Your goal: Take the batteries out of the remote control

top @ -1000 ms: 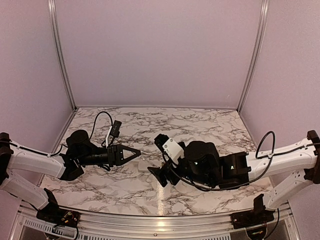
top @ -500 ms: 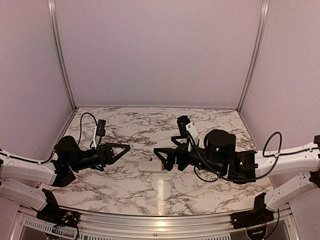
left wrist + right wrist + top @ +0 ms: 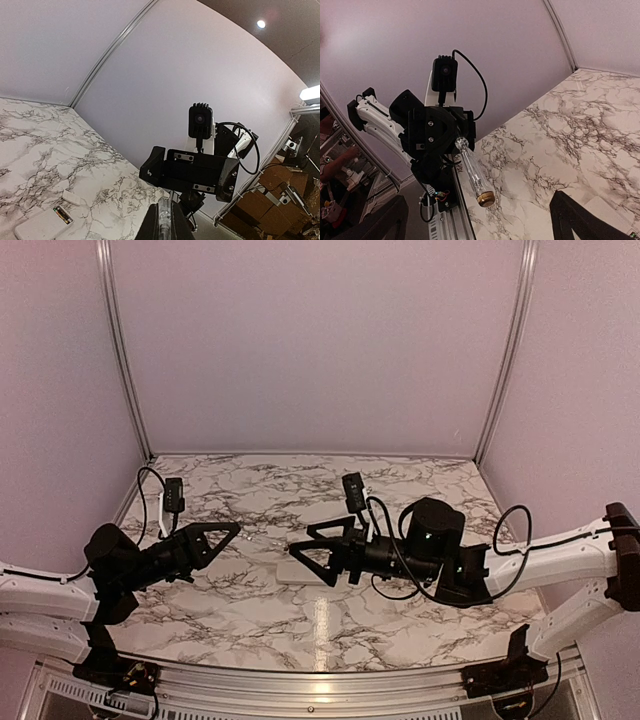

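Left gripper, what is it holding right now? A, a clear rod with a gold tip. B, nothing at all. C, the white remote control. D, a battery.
A: in the right wrist view the left gripper is shut on a clear rod with a gold tip, while the remote control lies apart from it on the table.

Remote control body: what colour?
White; the remote control shows best in the left wrist view.

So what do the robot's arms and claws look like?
The left arm and right arm are white tubes with chunky black joints and looping black cables. The left claw and right claw are black, with pointy triangle fingers.
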